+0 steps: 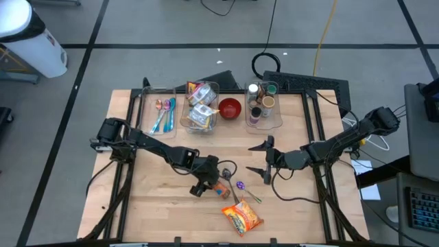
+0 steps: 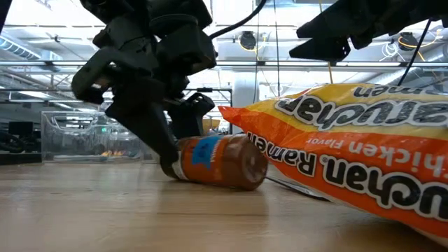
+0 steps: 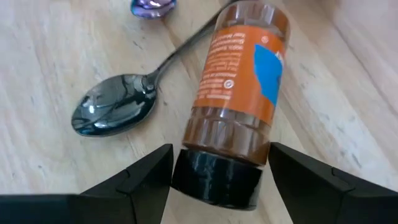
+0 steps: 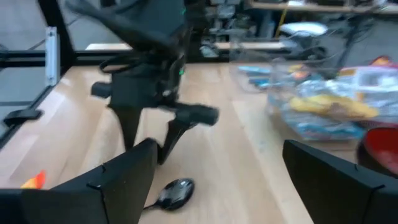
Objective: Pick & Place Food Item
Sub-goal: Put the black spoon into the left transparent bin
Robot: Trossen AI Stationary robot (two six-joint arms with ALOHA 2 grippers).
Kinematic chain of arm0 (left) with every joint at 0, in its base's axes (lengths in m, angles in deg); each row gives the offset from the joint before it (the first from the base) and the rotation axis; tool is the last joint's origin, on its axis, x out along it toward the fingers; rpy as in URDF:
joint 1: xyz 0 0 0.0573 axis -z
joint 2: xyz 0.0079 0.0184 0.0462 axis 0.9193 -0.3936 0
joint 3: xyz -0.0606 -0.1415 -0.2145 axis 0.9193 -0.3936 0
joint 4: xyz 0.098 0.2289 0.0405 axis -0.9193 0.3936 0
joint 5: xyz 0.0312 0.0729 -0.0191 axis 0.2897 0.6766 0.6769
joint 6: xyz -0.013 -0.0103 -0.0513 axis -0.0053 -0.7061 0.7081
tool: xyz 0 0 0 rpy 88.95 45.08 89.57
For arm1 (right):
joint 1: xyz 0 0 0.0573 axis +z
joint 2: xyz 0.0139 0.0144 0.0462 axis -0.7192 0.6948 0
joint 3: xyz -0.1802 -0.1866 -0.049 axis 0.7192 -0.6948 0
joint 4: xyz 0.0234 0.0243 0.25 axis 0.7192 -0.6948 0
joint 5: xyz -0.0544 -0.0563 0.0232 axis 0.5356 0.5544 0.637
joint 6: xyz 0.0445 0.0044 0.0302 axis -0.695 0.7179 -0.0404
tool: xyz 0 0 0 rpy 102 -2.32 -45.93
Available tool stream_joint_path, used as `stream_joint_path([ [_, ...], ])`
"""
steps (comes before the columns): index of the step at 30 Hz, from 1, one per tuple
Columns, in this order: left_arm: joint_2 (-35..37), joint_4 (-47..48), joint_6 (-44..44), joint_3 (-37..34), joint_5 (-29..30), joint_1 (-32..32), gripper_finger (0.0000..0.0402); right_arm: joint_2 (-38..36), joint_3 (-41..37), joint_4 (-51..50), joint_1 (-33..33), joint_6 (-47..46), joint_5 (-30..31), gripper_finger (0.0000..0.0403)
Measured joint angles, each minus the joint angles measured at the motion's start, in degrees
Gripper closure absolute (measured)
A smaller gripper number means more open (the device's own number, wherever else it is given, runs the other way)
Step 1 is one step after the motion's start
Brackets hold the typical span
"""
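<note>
Worktop (image 1: 158,213) held a bottle (image 3: 236,99) on its side, cap between left end effector (image 3: 221,180) fingers, spread wide, long axis pointing away; right end effector (image 1: 264,159) wide, farther off.

From overhead we look straight down on the whole table (image 1: 288,206). Our low camera sits at table height, close behind the ramen packet (image 2: 350,147) and spice bottle (image 2: 217,162). The left wrist camera peers closely down at that same bottle, while the right wrist camera faces across toward the left arm.
</note>
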Motion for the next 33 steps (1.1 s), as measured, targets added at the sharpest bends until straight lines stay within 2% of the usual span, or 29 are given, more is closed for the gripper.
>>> stream_joint_path([
  [6,1.6,-0.3,3.9,0.1,-0.3,0.0,0.0131,0.0,0.0,-0.5,0.0,-2.1,-3.6,0.0065],
  [13,7.4,0.3,6.0,0.1,0.0,-0.6,0.0131,0.0,0.0,-2.3,0.0,-3.0,-3.6,0.0065],
  [17,9.0,-1.7,11.5,0.2,-1.3,-3.7,0.0131,0.0,0.0,-2.4,0.0,-2.9,-3.6,0.0066],
  [21,7.5,-4.2,16.8,0.2,-5.7,-7.3,0.0131,0.2,0.0,-2.3,0.0,-2.8,-3.6,0.0066],
  [33,-0.2,-8.9,21.0,0.4,-5.9,-9.8,0.0131,0.3,0.0,-1.8,-0.4,-0.8,-3.4,0.0069],
])
